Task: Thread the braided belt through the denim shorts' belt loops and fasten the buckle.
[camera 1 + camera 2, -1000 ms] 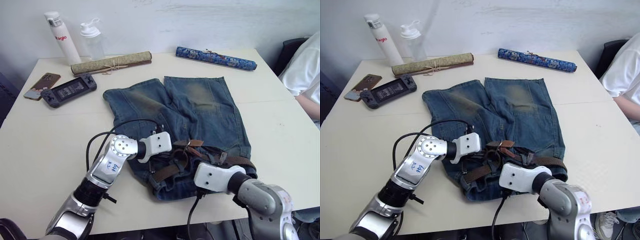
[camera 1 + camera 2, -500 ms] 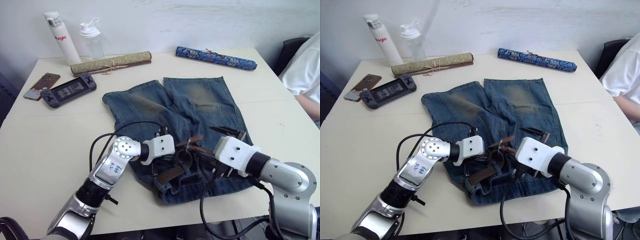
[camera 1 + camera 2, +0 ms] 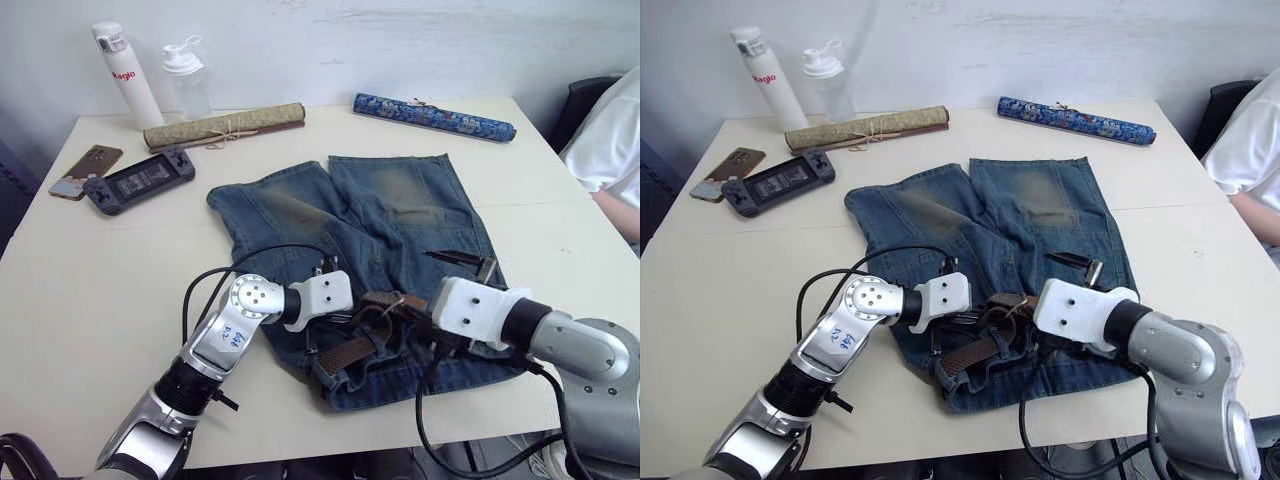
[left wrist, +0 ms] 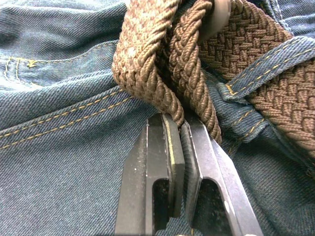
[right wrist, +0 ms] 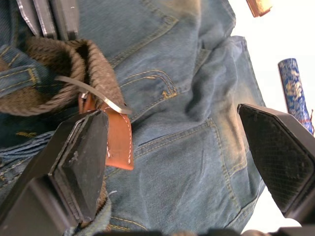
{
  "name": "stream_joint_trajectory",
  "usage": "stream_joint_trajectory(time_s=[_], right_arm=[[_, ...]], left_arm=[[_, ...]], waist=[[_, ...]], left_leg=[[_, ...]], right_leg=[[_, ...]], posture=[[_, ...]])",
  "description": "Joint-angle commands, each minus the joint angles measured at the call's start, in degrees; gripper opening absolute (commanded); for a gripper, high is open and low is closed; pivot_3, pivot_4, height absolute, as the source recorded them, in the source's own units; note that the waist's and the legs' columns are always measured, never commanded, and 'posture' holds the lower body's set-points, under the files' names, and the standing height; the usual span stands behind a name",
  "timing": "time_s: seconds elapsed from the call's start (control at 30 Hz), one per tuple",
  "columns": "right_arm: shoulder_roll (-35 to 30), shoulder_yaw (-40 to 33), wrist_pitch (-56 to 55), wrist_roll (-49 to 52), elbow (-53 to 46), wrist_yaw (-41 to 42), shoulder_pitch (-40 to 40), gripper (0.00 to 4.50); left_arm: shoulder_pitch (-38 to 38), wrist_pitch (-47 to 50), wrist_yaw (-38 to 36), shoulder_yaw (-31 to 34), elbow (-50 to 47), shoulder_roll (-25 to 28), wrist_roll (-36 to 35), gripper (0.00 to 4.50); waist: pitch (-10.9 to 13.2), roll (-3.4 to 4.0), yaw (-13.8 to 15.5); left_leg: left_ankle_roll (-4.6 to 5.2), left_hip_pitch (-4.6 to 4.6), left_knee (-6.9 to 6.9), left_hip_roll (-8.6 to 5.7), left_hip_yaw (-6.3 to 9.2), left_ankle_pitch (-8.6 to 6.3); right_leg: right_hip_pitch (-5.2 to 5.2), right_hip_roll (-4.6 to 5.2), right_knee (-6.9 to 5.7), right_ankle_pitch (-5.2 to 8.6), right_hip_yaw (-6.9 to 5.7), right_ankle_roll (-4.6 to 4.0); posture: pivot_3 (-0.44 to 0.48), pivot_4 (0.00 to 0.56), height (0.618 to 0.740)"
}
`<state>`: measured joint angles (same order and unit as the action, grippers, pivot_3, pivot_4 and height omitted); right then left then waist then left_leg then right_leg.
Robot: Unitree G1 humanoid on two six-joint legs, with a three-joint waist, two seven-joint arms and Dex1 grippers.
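Pale cream table, rectangular, matte, evenly lit with soft shadows. Behind its far edge, a whitish wall with faint grey smudges and streaks. At far left on the tabletop, a white flask with red lettering, upright, and just beside it a clear bottle with a white cap. Near these, lying flat: a rolled olive mat tied with string, a dark handheld console, a phone in a brown case. At far right, a blue patterned roll. Beyond the right edge, a dark chair back and a person's white sleeve. Dark floor past the left edge.
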<state>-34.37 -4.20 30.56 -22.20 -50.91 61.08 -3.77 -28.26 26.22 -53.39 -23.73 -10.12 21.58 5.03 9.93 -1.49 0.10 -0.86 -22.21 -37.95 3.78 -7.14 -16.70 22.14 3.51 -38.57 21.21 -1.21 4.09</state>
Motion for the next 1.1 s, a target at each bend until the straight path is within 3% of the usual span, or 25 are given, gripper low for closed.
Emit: stream_joint_trajectory(time_s=[0.03,0.47,1.1], right_arm=[[-1.0,0.7,-2.0,0.5,-9.1,-2.4,0.2,4.46],[-1.9,-1.5,-3.7,6.9,-9.1,-4.0,1.2,4.46],[-10.7,-3.1,-8.7,1.2,-8.1,-8.4,8.6,4.46]], left_arm=[[0.3,0.1,-0.5,-1.9,0.3,-0.3,-0.8,0.00],[0.4,0.4,-0.4,-1.6,0.5,-0.3,-1.1,0.00],[0.6,0.2,-0.3,-1.9,0.3,-0.3,-1.0,0.00]], waist=[[0.0,0.00,0.0],[0.0,0.00,0.0],[0.0,0.00,0.0]], left_leg=[[0.00,0.01,0.00,0.00,0.00,0.00],[0.01,0.03,0.00,0.02,0.07,0.00],[0.02,0.06,0.01,0.03,0.16,-0.01]], right_leg=[[-0.01,0.00,0.00,0.00,0.00,0.00],[-0.10,0.02,0.06,0.00,-0.04,0.01],[-0.23,0.01,0.23,0.00,-0.10,0.02]], posture=[[0.000,0.150,0.737],[0.000,0.150,0.737],[0.000,0.150,0.737]])
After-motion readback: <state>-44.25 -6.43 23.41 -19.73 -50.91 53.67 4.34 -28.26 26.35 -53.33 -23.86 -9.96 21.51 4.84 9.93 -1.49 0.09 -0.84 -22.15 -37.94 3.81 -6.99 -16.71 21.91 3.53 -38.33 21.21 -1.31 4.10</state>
